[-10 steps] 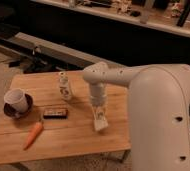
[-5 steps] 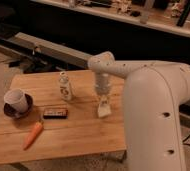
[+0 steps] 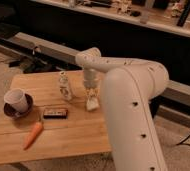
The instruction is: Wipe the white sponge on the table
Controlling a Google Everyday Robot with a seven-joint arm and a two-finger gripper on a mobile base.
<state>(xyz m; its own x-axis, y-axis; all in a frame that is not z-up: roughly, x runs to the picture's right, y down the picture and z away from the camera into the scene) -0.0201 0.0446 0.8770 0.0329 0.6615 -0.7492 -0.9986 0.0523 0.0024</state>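
Note:
The white sponge (image 3: 92,104) is an off-white block held over the light-brown wood-plank table (image 3: 68,135), right of the middle. My gripper (image 3: 91,96) comes down from the white arm (image 3: 123,90) and holds the sponge over the table top. The sponge's upper part is hidden behind the gripper.
A small whitish patterned bottle (image 3: 64,86) stands left of the sponge. A black bar (image 3: 55,113) lies in front of it. A white cup on a dark saucer (image 3: 16,102) is at the left. An orange carrot (image 3: 33,134) lies near the front edge.
The gripper with the sponge has moved over the table top away from the front edge, toward the far side and slightly left. The other objects have not moved.

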